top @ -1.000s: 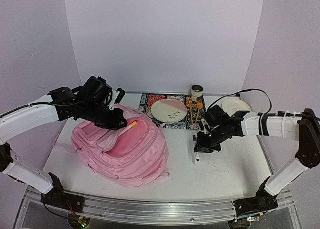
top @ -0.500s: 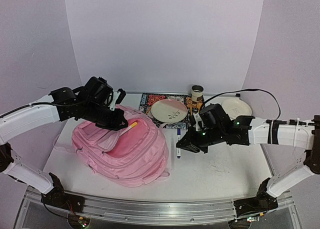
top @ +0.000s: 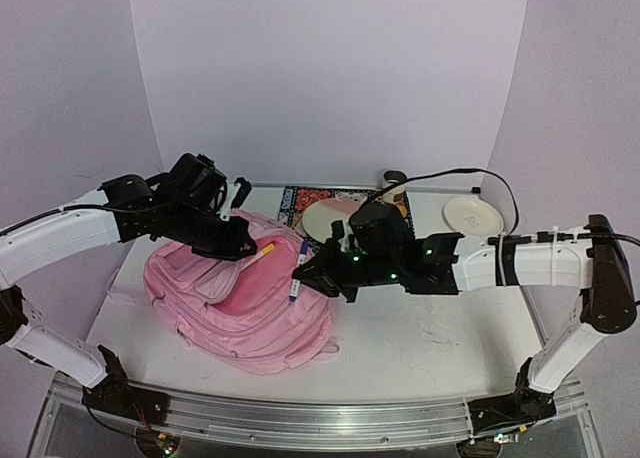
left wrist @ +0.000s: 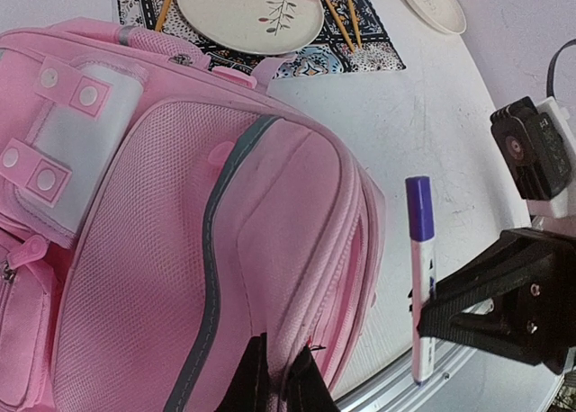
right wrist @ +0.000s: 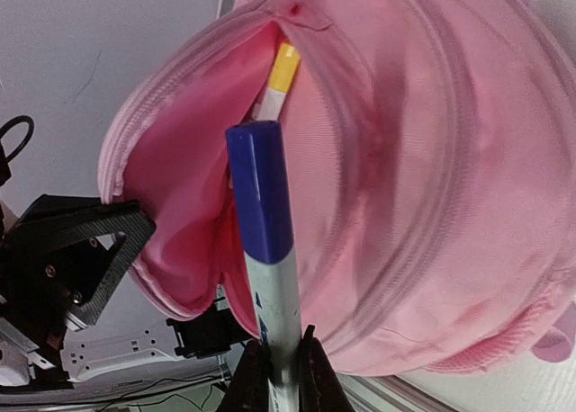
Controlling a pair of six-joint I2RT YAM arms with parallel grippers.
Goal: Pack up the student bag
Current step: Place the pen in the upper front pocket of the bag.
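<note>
A: Top cam, how far along?
B: Partway, imo. The student bag (top: 250,308) lies flat on the left half of the table (top: 430,328), main compartment unzipped. A yellow-capped pen (top: 262,251) is already poking out of the opening. The left gripper (top: 240,246) sits at the bag's far edge, clamped on the rim fabric and holding the mouth up. The right gripper (top: 305,268) reaches in from the right, pinching a blue-capped marker (top: 297,275) just over the bag's right edge. Not in yet.
A: More stuff to pack?
B: Can't tell. On the far side there's only a plate (top: 325,218), a cup and wooden utensils on a patterned mat (top: 295,200), plus a small plate (top: 474,215) far right. Prob. not school gear.
A: L wrist cam?
B: Fingers closed on pink fabric at the bag's edge. Bag looks soft and puffy: mesh front panel w/ a grey stripe, white patch w/ snap tabs to the left. Marker is beside the bag, not touching the fabric.
A: R wrist cam?
B: Jaws tight on the marker barrel, cap aimed at the open mouth. Pink lining shows, w/ the yellow pen inside at the far end. Left to do, I'd guess: drop the marker in, release, zip up.
</note>
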